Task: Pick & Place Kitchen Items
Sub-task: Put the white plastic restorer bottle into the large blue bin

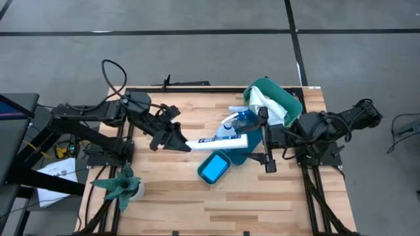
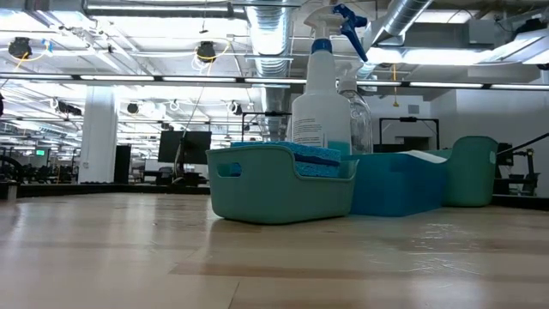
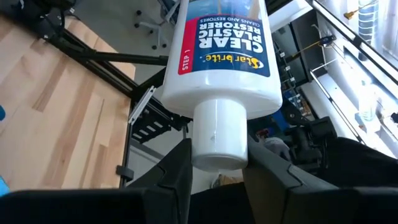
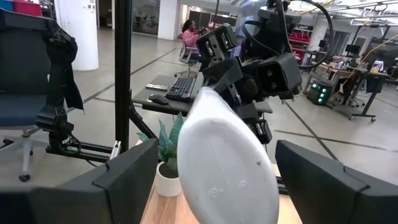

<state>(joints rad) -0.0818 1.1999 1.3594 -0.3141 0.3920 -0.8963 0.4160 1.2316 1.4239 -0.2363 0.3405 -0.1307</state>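
Left gripper (image 1: 186,145) is pinched on the cap end of the small blue-labelled white bottle (image 1: 220,141), which I see lying level above the table's middle, over a teal bin (image 1: 214,168). My right gripper (image 1: 252,140) stands spread around the bottle's base end.

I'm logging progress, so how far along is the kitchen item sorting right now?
Not done yet: blue sponges lie in the teal bin, and the white cloth is in the green tub. In hand: the left pincer grips the small white bottle by its cap, its base between the open right pincer fingers. Left: placing that bottle.
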